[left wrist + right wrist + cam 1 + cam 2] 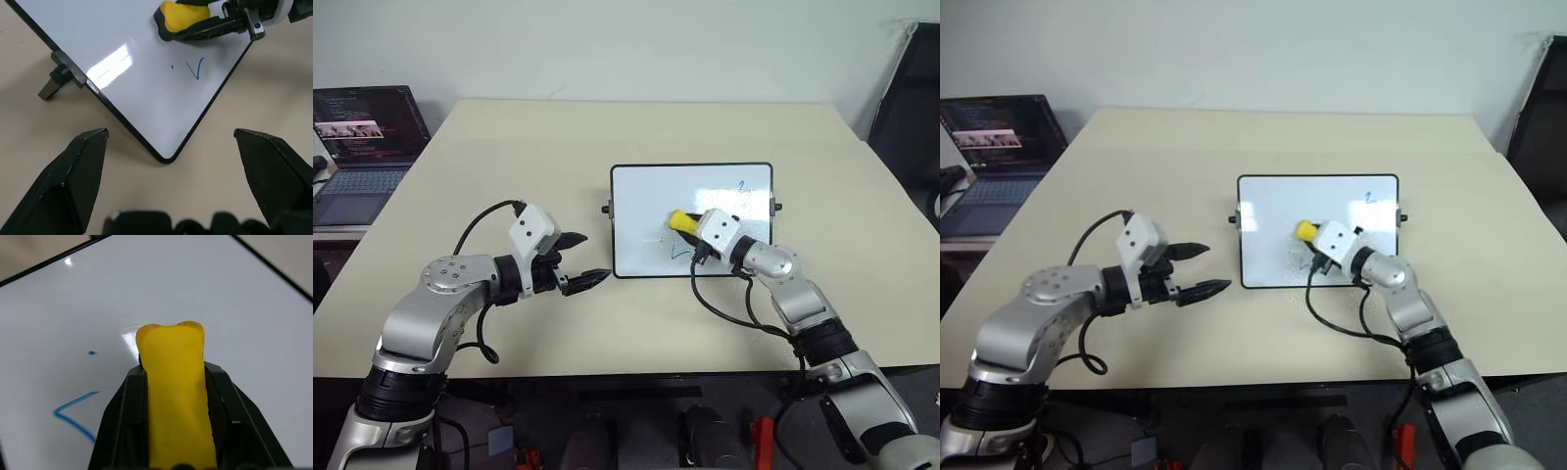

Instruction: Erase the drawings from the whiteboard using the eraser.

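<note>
The whiteboard (690, 186) lies flat on the beige table (529, 147), right of centre. My right gripper (690, 227) is shut on the yellow eraser (679, 221), whose tip rests over the board's middle. A thin blue angled stroke (73, 416) of the drawings lies just beside the eraser, close to the board's near edge, with a tiny blue dot (92, 353) by it. Another small blue scribble (742, 184) sits near the far right corner. My left gripper (596, 257) hangs open just off the board's near left corner (166, 157), holding nothing.
An open laptop (362, 137) stands on a lower desk off the table's left side. A black chair (911, 108) is at the far right. Black knobs (606, 209) stick out at the board's short sides. A cable (724, 304) loops from my right wrist.
</note>
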Tool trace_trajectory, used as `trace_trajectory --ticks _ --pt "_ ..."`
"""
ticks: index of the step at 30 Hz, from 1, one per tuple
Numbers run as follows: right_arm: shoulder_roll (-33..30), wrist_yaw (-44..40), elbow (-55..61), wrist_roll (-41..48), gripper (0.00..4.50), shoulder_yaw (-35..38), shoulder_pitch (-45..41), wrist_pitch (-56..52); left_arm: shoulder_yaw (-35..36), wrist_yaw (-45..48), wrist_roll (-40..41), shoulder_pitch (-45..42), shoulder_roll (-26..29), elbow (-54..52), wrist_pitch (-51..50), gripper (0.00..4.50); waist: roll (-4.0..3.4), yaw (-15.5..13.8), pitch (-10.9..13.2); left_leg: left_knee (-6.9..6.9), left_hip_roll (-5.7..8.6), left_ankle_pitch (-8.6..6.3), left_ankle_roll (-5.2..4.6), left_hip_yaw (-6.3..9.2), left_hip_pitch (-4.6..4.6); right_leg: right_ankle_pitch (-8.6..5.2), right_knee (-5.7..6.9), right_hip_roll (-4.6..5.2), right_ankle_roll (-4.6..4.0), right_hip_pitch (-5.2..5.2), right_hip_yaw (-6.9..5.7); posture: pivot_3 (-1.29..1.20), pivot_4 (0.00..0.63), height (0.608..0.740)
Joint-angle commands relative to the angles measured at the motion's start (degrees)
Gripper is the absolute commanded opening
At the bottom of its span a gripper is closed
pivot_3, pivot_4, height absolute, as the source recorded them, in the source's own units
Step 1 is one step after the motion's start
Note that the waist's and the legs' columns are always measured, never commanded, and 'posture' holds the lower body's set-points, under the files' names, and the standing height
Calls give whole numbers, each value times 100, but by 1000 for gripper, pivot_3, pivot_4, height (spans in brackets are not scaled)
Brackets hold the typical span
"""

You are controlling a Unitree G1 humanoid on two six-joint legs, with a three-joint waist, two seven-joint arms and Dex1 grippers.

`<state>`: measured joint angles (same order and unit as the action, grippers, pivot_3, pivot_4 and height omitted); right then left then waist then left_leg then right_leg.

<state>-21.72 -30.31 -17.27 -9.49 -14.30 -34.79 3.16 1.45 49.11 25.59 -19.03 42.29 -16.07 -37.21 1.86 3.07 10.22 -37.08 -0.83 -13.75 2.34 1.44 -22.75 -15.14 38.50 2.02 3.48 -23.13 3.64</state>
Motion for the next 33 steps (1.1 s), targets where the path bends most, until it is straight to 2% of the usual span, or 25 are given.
trace_trajectory --ticks 1,7,14,19,28,33 --pt "-131 -198 213 -77 1119 -54 199 -113 13 -15 -18 -127 -30 -80 103 4500 0 -4 0 -1 1 0 0 0 0 0 2 0 0 -1 1 0 150 740" --pt "-344 -1184 895 148 1118 -362 661 -319 -1 -9 -32 -144 -53 -74 98 4500 0 -2 0 2 0 -1 0 0 -2 -1 3 0 0 -4 -1 0 150 740" --pt "-308 -769 639 -70 1118 -147 372 -461 -9 6 -58 -172 -66 -36 106 4500 0 18 0 1 0 0 0 -1 1 -1 11 0 -1 -6 0 0 150 740" --pt "-547 -477 274 -201 1118 44 198 -355 -22 16 -75 -192 -68 -11 122 4500 0 8 0 -2 1 0 0 -1 2 -1 13 0 -1 -5 0 0 150 740" --pt "-974 -1423 992 264 1117 -92 877 -382 -73 49 -92 -246 -83 41 156 4500 5 -76 -3 -1 1 0 -1 -1 0 -2 8 1 -1 -3 -1 0 150 740" --pt "-933 -1298 1004 103 1117 -47 919 -483 -97 90 -113 -320 -88 114 183 4500 4 -26 -2 -1 1 0 -1 -3 2 -2 11 0 -1 -4 1 0 150 740"
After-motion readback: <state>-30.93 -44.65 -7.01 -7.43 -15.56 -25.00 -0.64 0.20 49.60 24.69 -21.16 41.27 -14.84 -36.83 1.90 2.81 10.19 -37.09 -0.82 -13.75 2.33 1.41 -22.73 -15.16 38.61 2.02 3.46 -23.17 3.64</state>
